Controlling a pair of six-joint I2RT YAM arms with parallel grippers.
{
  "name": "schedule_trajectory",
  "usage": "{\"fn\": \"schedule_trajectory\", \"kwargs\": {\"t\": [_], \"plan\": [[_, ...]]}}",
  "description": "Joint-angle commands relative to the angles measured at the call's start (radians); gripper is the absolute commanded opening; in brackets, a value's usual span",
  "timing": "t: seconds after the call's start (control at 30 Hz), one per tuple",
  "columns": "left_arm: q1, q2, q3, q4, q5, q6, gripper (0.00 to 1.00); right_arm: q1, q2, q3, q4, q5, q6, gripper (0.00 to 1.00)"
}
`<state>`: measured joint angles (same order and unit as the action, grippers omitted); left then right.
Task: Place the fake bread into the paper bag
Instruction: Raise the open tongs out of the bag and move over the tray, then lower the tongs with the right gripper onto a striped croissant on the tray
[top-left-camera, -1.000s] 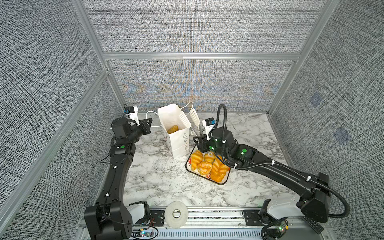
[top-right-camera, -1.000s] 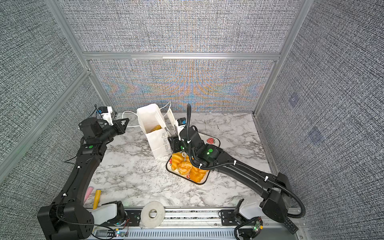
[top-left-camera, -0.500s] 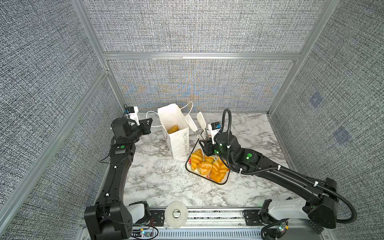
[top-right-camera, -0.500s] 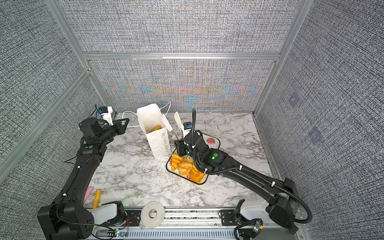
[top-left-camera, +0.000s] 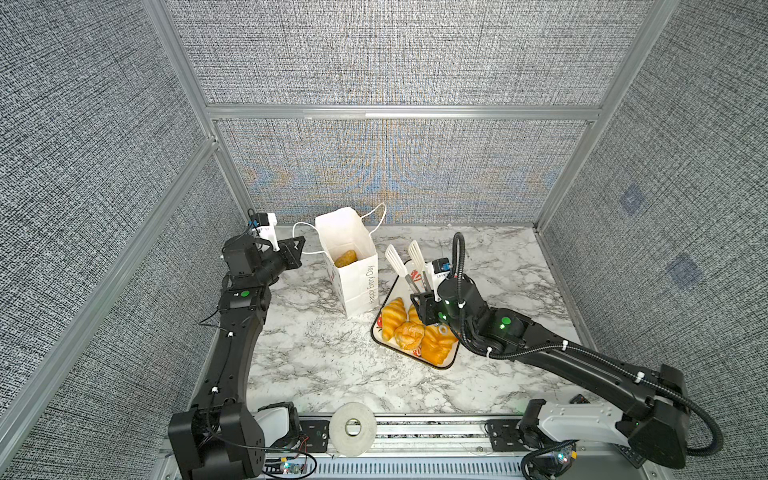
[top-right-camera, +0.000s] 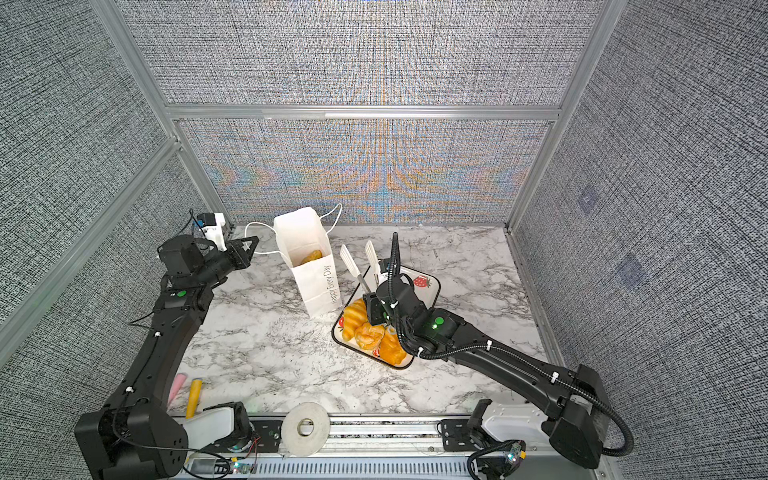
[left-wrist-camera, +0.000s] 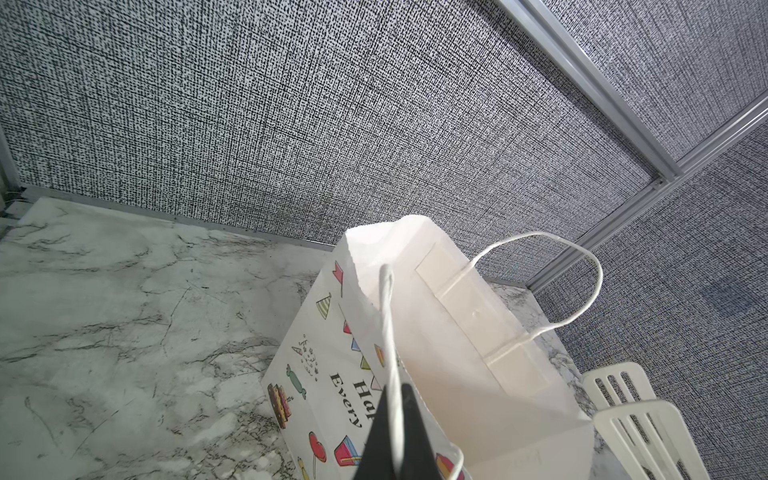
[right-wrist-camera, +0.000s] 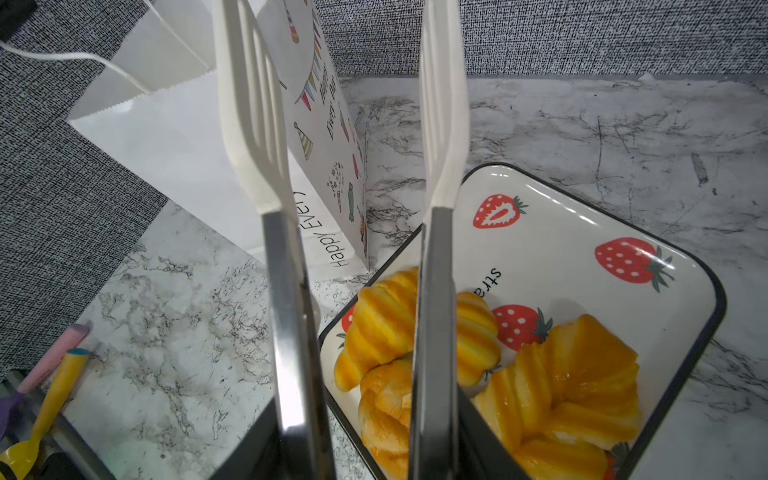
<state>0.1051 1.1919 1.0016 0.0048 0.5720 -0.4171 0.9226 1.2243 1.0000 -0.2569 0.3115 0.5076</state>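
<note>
The white paper bag (top-left-camera: 353, 278) (top-right-camera: 318, 282) stands upright with its mouth open, and one piece of fake bread (top-left-camera: 345, 258) (top-right-camera: 312, 257) lies inside. My left gripper (top-left-camera: 301, 245) (top-right-camera: 254, 243) (left-wrist-camera: 395, 415) is shut on the bag's cord handle (left-wrist-camera: 388, 316), pulling it left. Several more fake breads (top-left-camera: 409, 332) (top-right-camera: 370, 332) (right-wrist-camera: 540, 374) lie on the strawberry tray (top-left-camera: 440, 366) (right-wrist-camera: 582, 232). My right gripper (top-left-camera: 428, 301) (top-right-camera: 376, 305) (right-wrist-camera: 374, 436) is shut on metal tongs (top-left-camera: 405, 266) (right-wrist-camera: 286, 291). Their white tips stand apart and empty, above the tray's far end beside the bag.
A roll of tape (top-left-camera: 353, 428) (top-right-camera: 305, 428) lies on the front rail. A yellow utensil (top-right-camera: 193, 390) and a pink one (top-right-camera: 176, 384) lie near the left arm's base. Fabric walls close in the marble table (top-left-camera: 324, 365) on three sides.
My right arm has drawn the empty tongs away from the bag's mouth, to the right and toward the tray. The left gripper and the bag have stayed put.
</note>
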Motion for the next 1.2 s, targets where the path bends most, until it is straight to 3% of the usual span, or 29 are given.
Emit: {"fn": "schedule_trajectory", "kwargs": {"t": [0.0,1.17], "plan": [[0.0,-0.003,0.0,0.014,0.003,0.005,0.0,-0.001,-0.012,-0.021,-0.008,0.026,0.035,0.49],[0.001,0.004,-0.003,0.02,0.011,-0.002,0.0,-0.002,-0.076,-0.297,-0.109,-0.004,0.189,0.49]]}}
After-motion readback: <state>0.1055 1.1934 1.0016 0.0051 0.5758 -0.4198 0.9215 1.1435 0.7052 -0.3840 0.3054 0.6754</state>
